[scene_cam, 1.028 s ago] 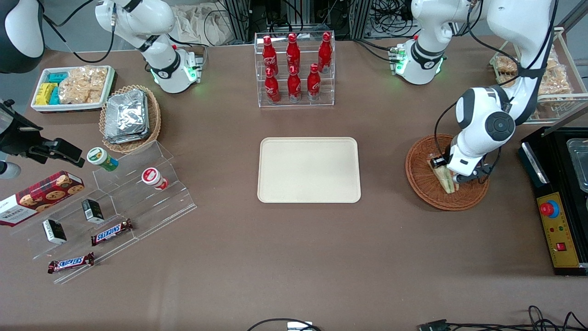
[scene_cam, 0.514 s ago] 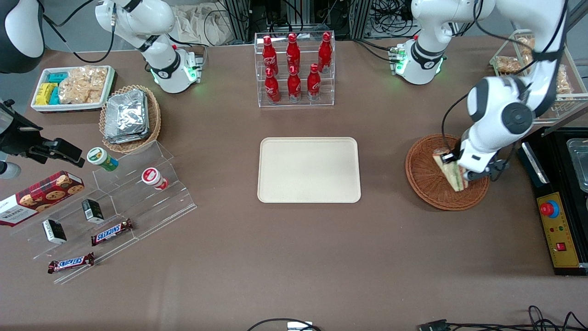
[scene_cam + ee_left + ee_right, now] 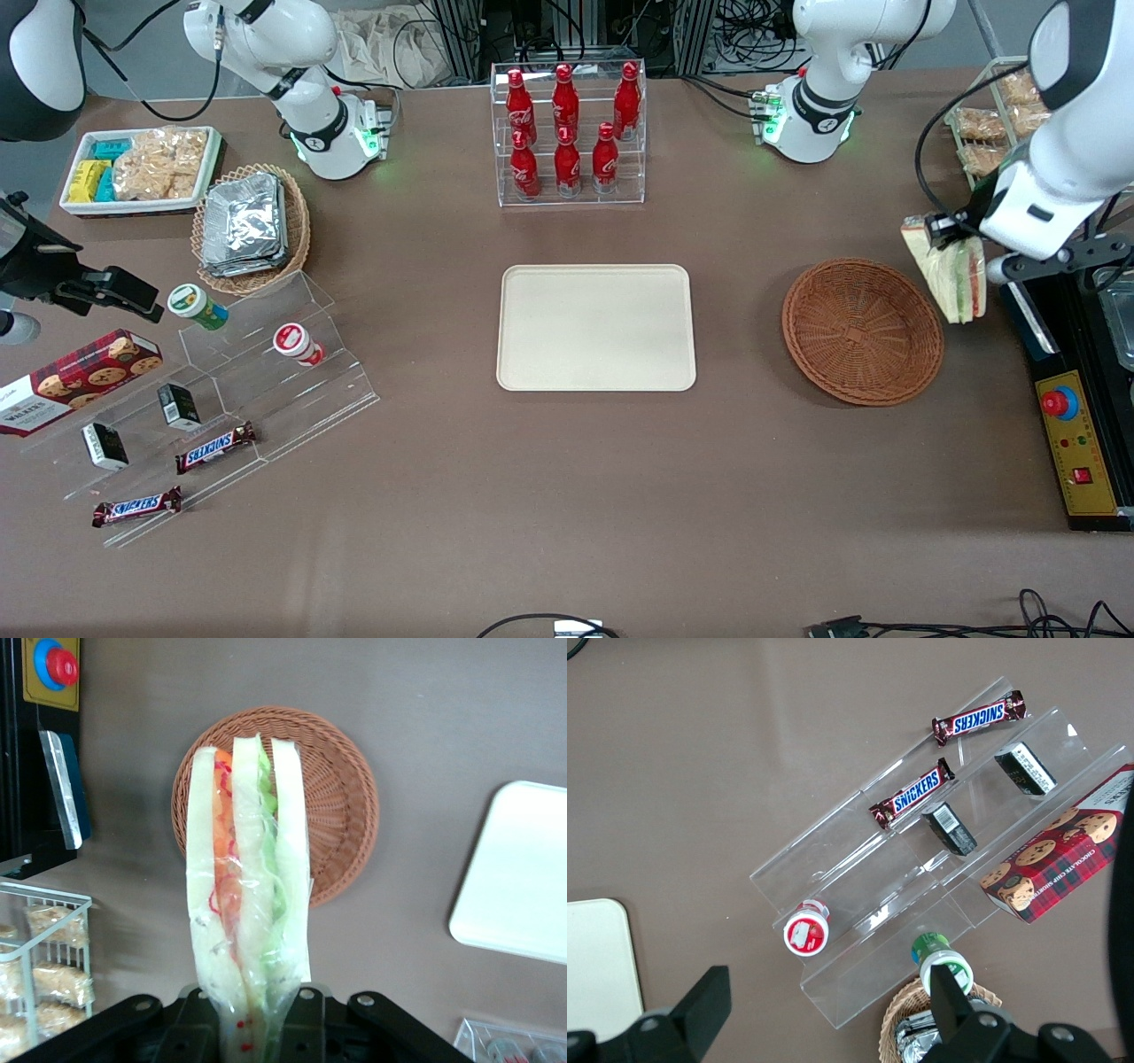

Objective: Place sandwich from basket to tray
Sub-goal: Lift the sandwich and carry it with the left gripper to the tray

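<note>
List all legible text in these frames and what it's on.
"SNICKERS": two bars on the acrylic steps.
"WALKERS": cookie box.
"CHOCOLATE CHIP": same box, right wrist view; the rest is blurred.
Red bottles: script too small to read.
Gripper, raised beside the basket, holds the sandwich: no text.

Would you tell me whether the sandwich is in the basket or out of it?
Out: the claw holds the sandwich in the air beside the basket, which has nothing in it.
</note>
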`<state>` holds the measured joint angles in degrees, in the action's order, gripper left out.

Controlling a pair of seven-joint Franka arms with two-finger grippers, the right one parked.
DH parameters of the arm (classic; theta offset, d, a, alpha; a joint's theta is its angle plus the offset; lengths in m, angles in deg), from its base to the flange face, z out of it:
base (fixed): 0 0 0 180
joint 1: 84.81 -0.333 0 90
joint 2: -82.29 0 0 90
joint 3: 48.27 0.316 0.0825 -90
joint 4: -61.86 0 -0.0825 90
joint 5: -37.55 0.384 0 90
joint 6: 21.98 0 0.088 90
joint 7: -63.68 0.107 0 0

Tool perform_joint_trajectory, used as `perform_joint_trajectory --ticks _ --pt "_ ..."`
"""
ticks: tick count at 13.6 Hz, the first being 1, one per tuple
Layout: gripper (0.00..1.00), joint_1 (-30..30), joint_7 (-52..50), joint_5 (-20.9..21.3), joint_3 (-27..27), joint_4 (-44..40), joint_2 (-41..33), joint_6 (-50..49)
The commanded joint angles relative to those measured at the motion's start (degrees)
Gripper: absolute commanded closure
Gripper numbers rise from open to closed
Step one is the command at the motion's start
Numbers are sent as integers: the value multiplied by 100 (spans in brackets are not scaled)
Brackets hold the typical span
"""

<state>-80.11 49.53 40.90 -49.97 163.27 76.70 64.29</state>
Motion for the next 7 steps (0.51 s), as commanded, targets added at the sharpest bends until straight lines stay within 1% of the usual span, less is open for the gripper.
perform_joint_trajectory --ticks 1,2,4,5,7 --pt "100 14 123 -44 -487 -701 322 -391" --pt "100 14 9 -158 -811 -833 409 -470" --pt "100 14 -770 -412 -1496 -965 550 -541" --pt "100 22 -1131 -457 -1935 -992 586 -533" --pt "100 31 -1852 -501 -2753 -1158 953 -463"
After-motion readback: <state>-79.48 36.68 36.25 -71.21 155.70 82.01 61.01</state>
